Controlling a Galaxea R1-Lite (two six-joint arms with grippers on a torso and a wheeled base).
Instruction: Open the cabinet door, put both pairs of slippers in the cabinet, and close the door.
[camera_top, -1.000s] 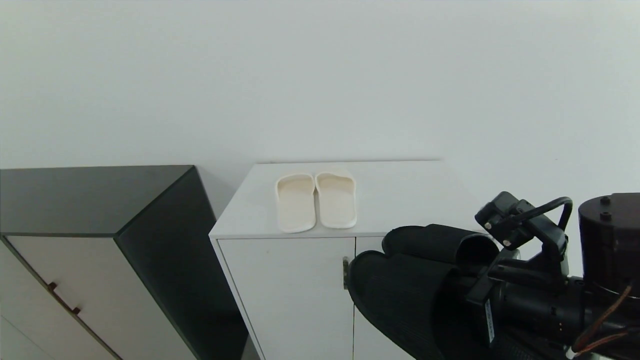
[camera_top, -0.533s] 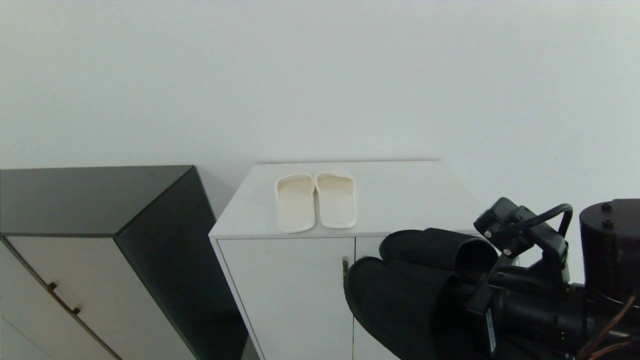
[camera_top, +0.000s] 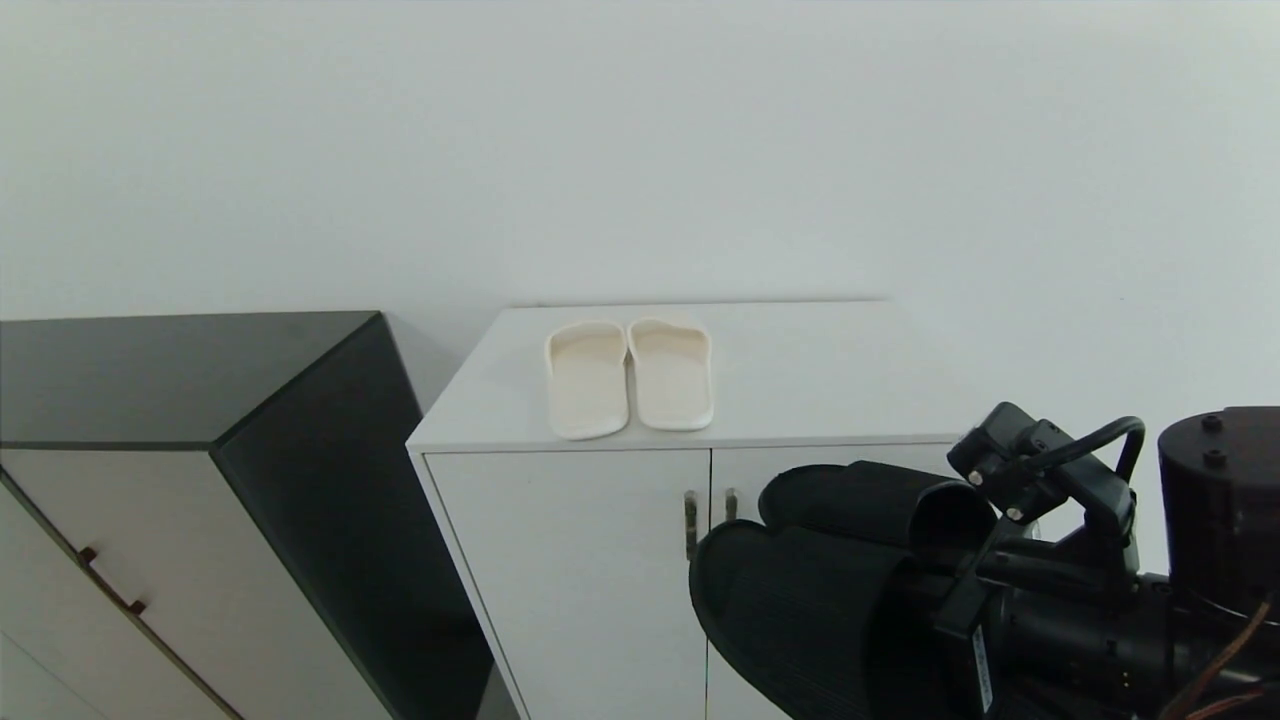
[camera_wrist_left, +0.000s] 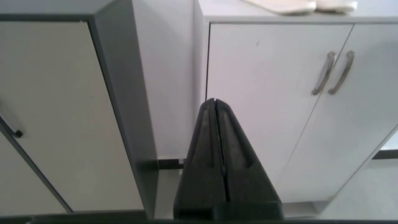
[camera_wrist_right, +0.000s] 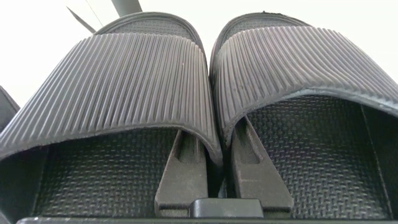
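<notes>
Cream slippers (camera_top: 628, 378) lie side by side at the front edge of the cabinet (camera_top: 830, 370) top, left of centre, above its shut doors (camera_top: 570, 570). The left gripper (camera_wrist_left: 216, 149) is pinched together, empty. The right gripper (camera_wrist_right: 219, 168) clamps the black slippers (camera_top: 830, 580) by their touching inner walls. They look light, rubbery and ribbed, likelier to flex than slip.

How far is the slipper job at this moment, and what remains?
Nothing looks finished: the white two-door cabinet has both doors shut. In hand: the right gripper is clamped on the pair of black ribbed slippers. The left gripper is shut and empty. Left: open a door, put in the black pair and the cream foam slippers lying on the cabinet top, then close it.
</notes>
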